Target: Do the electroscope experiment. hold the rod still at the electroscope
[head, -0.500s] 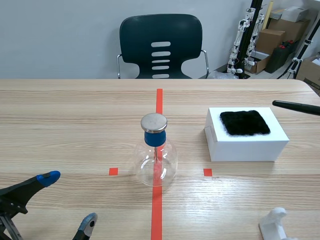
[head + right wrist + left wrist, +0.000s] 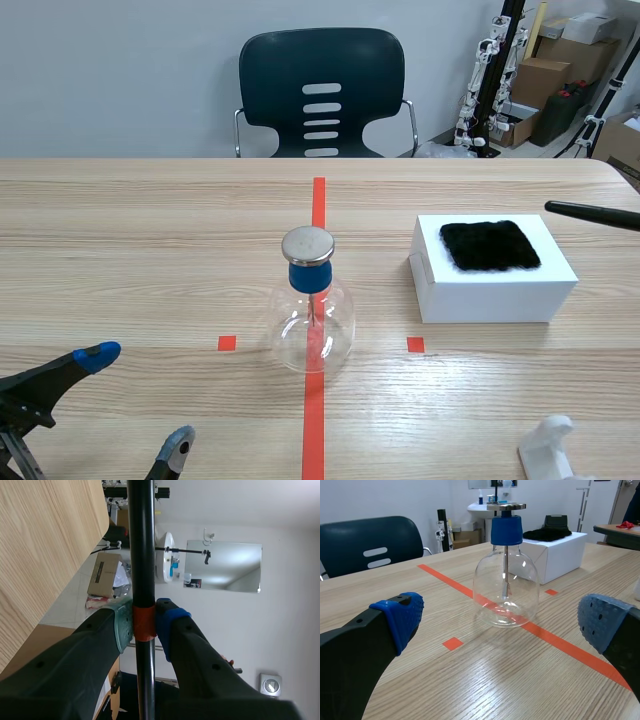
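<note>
The electroscope (image 2: pixel 311 310) is a clear glass flask with a blue stopper and a flat metal disc on top, standing on the red tape line at the table's middle; it also stands ahead of my left gripper (image 2: pixel 495 625). My left gripper (image 2: pixel 135 400) rests open at the near left, nothing between its blue pads. A black rod (image 2: pixel 592 213) with an orange band pokes in from the right edge, well to the right of the flask. My right gripper (image 2: pixel 144 620) is shut on the black rod (image 2: pixel 141 555) at that band.
A white box (image 2: pixel 492 270) with a black fur cloth (image 2: pixel 490 245) on top sits right of the flask. A white stand (image 2: pixel 548 450) is at the near right. A dark chair (image 2: pixel 322 92) stands behind the table's far edge.
</note>
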Tool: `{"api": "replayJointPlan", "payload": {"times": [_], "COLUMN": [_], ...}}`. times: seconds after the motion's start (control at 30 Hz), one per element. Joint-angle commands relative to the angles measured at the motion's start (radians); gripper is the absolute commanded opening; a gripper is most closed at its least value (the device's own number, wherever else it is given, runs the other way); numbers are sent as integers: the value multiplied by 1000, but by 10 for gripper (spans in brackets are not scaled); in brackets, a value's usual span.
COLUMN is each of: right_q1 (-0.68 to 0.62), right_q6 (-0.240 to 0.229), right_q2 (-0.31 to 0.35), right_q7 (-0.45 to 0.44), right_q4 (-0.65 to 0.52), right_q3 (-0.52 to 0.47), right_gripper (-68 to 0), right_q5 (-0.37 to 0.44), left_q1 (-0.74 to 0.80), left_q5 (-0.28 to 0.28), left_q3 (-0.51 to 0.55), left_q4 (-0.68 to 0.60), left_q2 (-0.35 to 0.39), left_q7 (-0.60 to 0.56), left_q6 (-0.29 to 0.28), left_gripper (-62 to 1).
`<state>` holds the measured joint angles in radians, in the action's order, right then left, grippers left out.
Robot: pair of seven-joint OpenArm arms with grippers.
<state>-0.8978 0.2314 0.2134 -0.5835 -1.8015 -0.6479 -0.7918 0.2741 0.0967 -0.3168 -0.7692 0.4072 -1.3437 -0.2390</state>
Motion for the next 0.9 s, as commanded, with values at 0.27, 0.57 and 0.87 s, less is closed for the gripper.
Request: {"api": "replayJointPlan", "payload": {"times": [0.27, 0.57, 0.87], "right_q1": [3, 3, 40], "right_q6": [15, 14, 5], "right_q2": [11, 44, 234], "right_q7": [6, 66, 231], "right_q4": [-15, -42, -127], "right_q3": [-15, -14, 68], "right_gripper": [-665, -665, -665], "right_q5": [14, 8, -53], "left_q1": [0, 0, 0], "left_q5": [-6, -6, -6], "left_q3": [1, 1, 1], "left_q4": [-11, -11, -11], "left_q2": [1, 1, 1], "left_q7": [-21, -21, -21], "left_q6": [-3, -3, -3], "left_gripper": [14, 14, 14]}}
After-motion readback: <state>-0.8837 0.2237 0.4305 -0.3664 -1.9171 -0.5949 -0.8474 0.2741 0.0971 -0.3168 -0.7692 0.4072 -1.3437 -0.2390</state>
